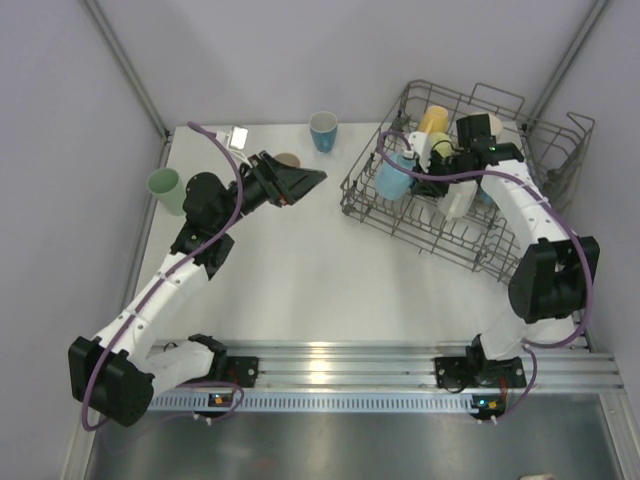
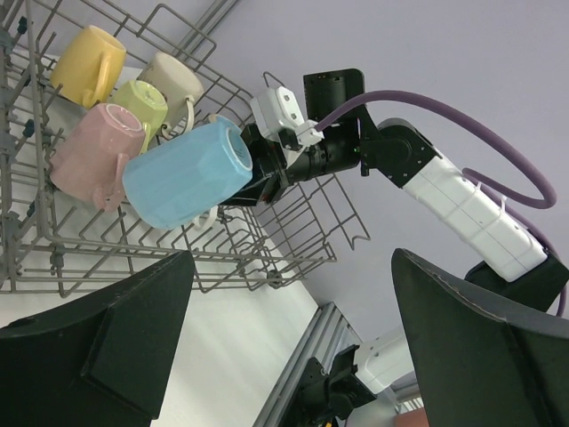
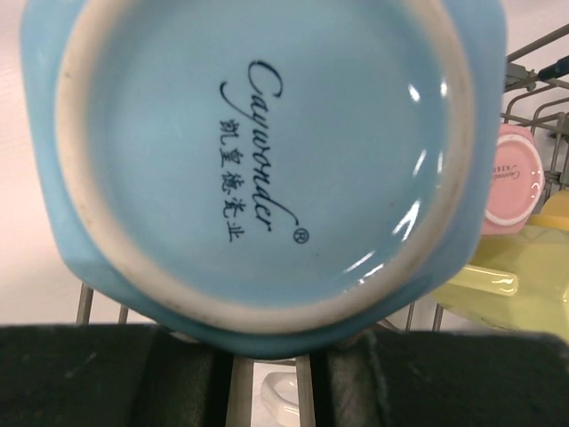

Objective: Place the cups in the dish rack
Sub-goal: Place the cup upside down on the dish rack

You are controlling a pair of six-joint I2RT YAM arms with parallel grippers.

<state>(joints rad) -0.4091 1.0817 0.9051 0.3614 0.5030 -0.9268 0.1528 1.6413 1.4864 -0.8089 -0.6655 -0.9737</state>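
Note:
The grey wire dish rack (image 1: 400,225) stands at the right. My right gripper (image 1: 414,174) reaches over its left part, shut on a light blue mug (image 1: 390,180) held on its side. The mug's stamped base (image 3: 258,151) fills the right wrist view, above the gripper (image 3: 271,356). The left wrist view shows pink (image 2: 93,151), lime (image 2: 142,102), yellow (image 2: 89,62) and beige (image 2: 173,76) cups in the rack behind the blue mug (image 2: 182,178). My left gripper (image 1: 303,182) hangs open and empty over the table's back middle, pointing at the rack.
Three cups stand loose on the table: a blue one (image 1: 323,130) at the back, a beige one (image 1: 288,160) just behind the left gripper, a mint green one (image 1: 165,190) at the left edge. A white cup (image 1: 458,200) sits in the rack under the right arm.

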